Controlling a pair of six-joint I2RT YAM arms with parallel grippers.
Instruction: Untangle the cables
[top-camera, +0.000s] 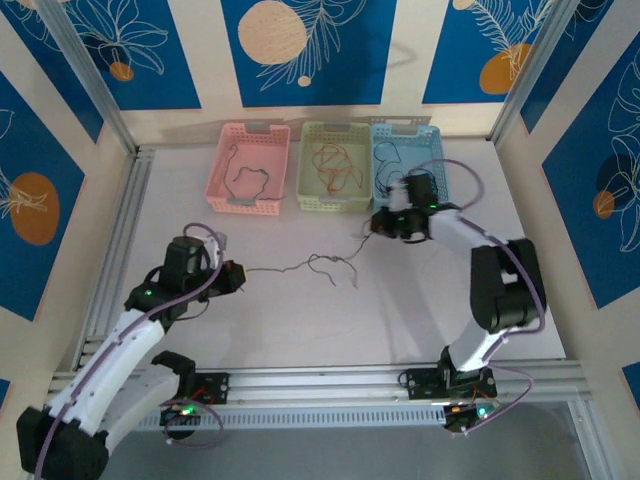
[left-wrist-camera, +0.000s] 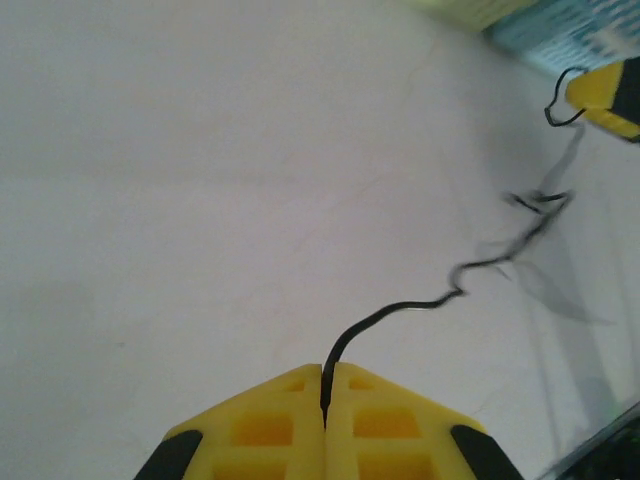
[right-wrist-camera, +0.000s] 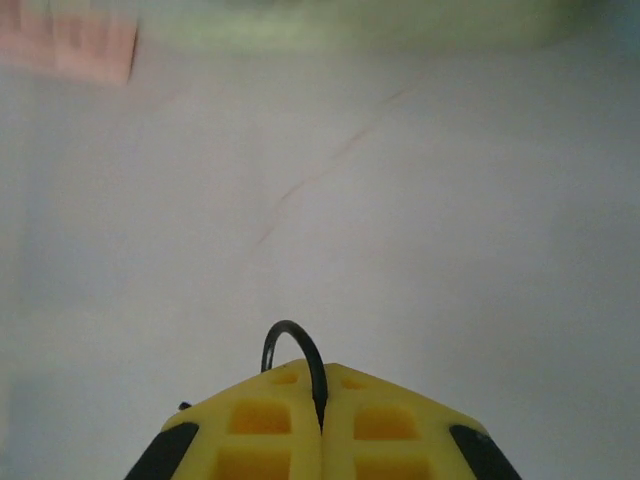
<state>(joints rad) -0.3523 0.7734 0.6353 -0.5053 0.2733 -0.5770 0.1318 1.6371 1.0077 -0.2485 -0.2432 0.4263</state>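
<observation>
Left hand (top-camera: 236, 277) was raised over the bench (top-camera: 300, 330), fingers pressed together on one end of a black cable (top-camera: 290, 266). Its wrist view showed the strand coming straight out of the seam between the yellow pads.

From there the cable ran rightward across the bench, slack and wavy, with a small kinked loop (top-camera: 335, 262) about midway. Could not tell whether that was a true knot.

Further right, the right hand (top-camera: 378, 224) was closed on a second cable, tangled with the first, just in front of the blue basket (top-camera: 405, 128). Its wrist view showed a short black arch pinched between the pads.

Along the back, left to right:
- pink basket (top-camera: 247, 205), a dark strand inside
- green basket (top-camera: 333, 207), a red-orange strand
- blue basket, another dark one

Judged step: two strands tangled together, one held in each hand for separating. The next move probably called for drawing the hands apart gently to open the kink. One hand would then release so the other could carry its strand to a basket. A sharp tug might tighten the kink.
</observation>
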